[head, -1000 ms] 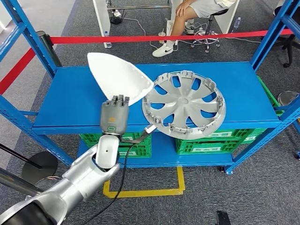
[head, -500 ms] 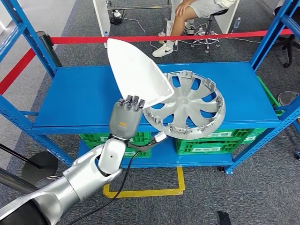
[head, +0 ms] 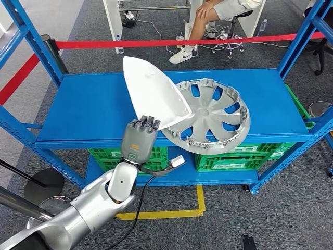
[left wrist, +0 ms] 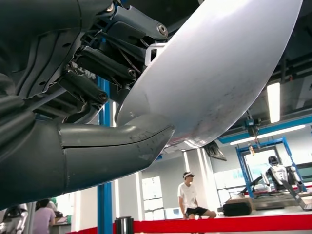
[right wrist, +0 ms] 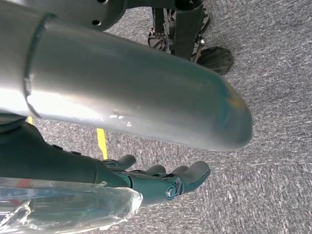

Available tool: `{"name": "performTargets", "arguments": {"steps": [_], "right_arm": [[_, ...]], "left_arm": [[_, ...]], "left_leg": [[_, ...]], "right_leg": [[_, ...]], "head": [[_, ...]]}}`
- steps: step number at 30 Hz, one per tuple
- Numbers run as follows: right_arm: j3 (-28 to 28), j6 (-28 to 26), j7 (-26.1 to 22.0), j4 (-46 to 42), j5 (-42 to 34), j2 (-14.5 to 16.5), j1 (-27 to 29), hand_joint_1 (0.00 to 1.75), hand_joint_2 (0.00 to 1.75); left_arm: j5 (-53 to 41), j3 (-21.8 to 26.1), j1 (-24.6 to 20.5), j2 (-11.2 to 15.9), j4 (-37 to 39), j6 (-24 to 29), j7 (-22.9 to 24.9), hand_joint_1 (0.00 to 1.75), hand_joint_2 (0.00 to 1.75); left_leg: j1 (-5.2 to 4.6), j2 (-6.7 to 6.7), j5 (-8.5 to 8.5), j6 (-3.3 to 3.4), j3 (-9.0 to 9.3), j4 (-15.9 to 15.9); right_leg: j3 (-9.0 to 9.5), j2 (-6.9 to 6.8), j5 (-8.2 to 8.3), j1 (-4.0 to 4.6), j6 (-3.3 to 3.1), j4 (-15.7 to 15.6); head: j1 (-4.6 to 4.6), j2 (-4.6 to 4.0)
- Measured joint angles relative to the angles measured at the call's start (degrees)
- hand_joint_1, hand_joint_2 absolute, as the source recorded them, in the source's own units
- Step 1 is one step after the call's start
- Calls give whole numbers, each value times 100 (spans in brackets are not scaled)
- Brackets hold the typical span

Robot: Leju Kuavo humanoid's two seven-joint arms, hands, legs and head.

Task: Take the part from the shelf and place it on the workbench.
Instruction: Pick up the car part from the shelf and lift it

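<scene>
The robot's left hand (head: 139, 139) grips the near edge of a white part (head: 155, 94), holding it tilted above the blue shelf (head: 86, 107), its far tip raised toward the red barrier tape (head: 157, 42). The part's lower right edge overlaps a silver hubcap (head: 214, 114) lying on the shelf; whether the 2 touch cannot be told. From the left wrist, the thumb (left wrist: 110, 151) presses under the part's pale curved face (left wrist: 217, 73) (dark fingers close on it from the other side). The right hand (right wrist: 162, 180) hangs over grey carpet beside a yellow floor line (right wrist: 101, 141), fingers extended and slightly apart, holding nothing. Green crates (head: 235, 156) sit on the shelf's lower level. Beyond the tape, a seated person's legs (head: 196, 26) show near a stool.
</scene>
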Motion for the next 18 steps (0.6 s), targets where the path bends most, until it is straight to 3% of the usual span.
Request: {"name": "performTargets", "arguments": {"steps": [9, 12, 14, 16, 18], "right_arm": [[-39, 5, 7, 0, 54, 17, 0, 0, 0], [-43, 10, 8, 1, 81, 44, 0, 0, 0], [-45, 12, 10, 1, 90, 55, -1, 0, 0], [-52, 14, 14, 0, 102, 58, -4, 0, 0], [-65, 19, 20, 1, 117, 60, -2, 0, 0]], "left_arm": [[0, 11, 27, 1, 45, -2, 74, 175, 175], [0, 16, 24, 4, 80, 6, 98, 175, 175], [0, 31, 19, -7, 106, 27, 100, 175, 175], [0, 48, 6, -28, 148, 65, 91, 175, 175], [0, 54, 13, -41, 212, 93, 70, 175, 175]], "left_leg": [[-5, 0, -7, 7, -4, 13], [-31, 0, 22, 89, -13, 20], [-1, 21, 149, 156, 50, -154], [40, 44, 254, 197, 99, -317], [45, 52, 273, 205, 83, -330]], "right_leg": [[1, -1, 7, -10, 11, -8], [12, 0, 62, -41, 75, -56], [-13, -1, 35, -32, 111, -60], [-190, -5, -189, -31, 146, 280], [-503, -8, -493, -62, 199, 986]], "head": [[1, 0], [-3, 0], [1, 0], [30, 0], [53, 0]]}}
